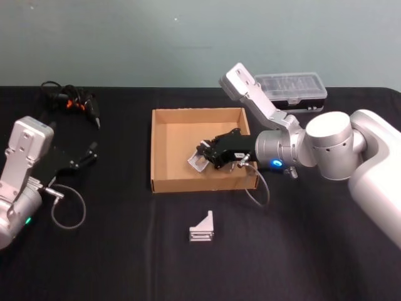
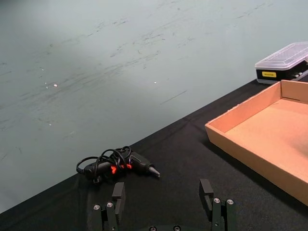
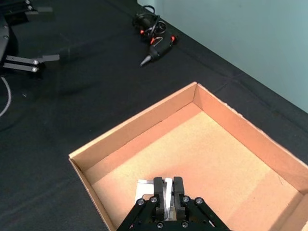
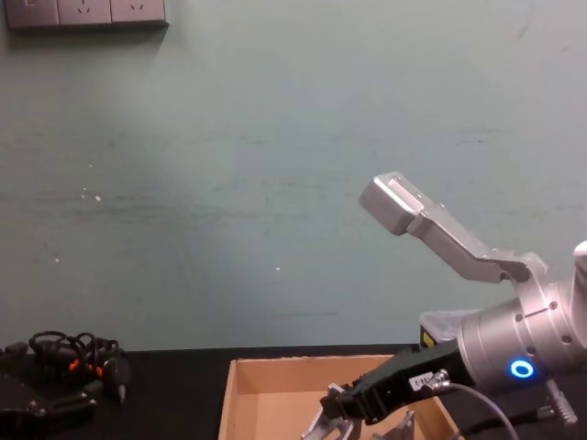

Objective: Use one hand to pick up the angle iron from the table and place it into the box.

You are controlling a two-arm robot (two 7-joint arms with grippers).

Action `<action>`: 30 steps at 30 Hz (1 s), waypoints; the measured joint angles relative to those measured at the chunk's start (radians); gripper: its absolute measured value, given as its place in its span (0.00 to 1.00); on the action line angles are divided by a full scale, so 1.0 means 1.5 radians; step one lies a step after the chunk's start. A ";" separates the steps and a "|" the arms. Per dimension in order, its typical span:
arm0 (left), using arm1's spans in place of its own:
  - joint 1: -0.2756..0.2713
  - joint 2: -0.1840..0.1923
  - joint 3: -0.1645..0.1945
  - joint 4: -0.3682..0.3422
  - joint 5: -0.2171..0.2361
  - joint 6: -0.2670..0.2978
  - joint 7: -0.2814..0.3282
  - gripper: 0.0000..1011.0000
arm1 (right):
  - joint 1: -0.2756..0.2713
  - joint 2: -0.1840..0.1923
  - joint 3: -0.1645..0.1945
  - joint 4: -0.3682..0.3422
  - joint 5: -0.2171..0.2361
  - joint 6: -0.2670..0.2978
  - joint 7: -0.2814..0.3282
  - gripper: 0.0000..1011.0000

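My right gripper (image 1: 208, 154) reaches into the brown cardboard box (image 1: 152, 150) and is shut on a silvery angle iron (image 1: 198, 161). In the right wrist view the fingers (image 3: 158, 185) pinch the metal plate of the angle iron (image 3: 143, 186) low over the box floor (image 3: 202, 154); whether it touches the floor I cannot tell. The chest view has the gripper (image 4: 344, 410) dipping in front of the box's far wall (image 4: 275, 380). A second angle iron (image 1: 202, 229) lies on the black table (image 1: 125, 251) in front of the box. My left gripper (image 2: 162, 192) is parked open at the far left.
A black plastic case with a clear lid (image 1: 294, 91) stands behind the box at the right. A glue gun with a coiled cord (image 1: 72, 103) lies at the back left. A loose cable (image 1: 69, 213) loops near my left arm.
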 joint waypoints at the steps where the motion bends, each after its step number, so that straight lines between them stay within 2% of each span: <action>1: 0.000 0.000 0.000 0.000 0.000 0.000 0.000 1.00 | 0.001 -0.002 0.000 0.004 -0.001 -0.001 0.000 0.13; 9: 0.000 0.000 0.000 0.000 0.000 0.000 0.000 1.00 | 0.000 -0.011 0.010 0.017 -0.012 -0.002 0.000 0.14; 15: 0.000 0.000 0.000 0.000 0.000 0.000 0.000 1.00 | -0.006 -0.012 0.017 0.012 -0.017 -0.003 -0.001 0.31; 16: 0.000 0.000 0.000 0.000 0.000 0.000 0.000 1.00 | -0.008 -0.011 0.019 0.009 -0.019 -0.003 -0.003 0.37; 18: 0.000 0.000 0.000 0.000 0.000 0.000 0.000 1.00 | -0.010 -0.010 0.022 0.004 -0.020 -0.003 -0.004 0.43; 23: 0.000 0.000 0.000 0.000 0.000 0.000 0.000 1.00 | -0.028 0.002 0.036 -0.032 -0.021 -0.005 -0.013 0.55; 25: 0.000 0.000 0.000 0.000 0.000 0.000 0.000 1.00 | -0.036 0.009 0.041 -0.050 -0.020 -0.005 -0.016 0.62; 30: 0.000 0.000 0.000 0.000 0.000 0.000 0.000 1.00 | -0.079 0.049 0.067 -0.141 -0.003 -0.001 -0.018 0.77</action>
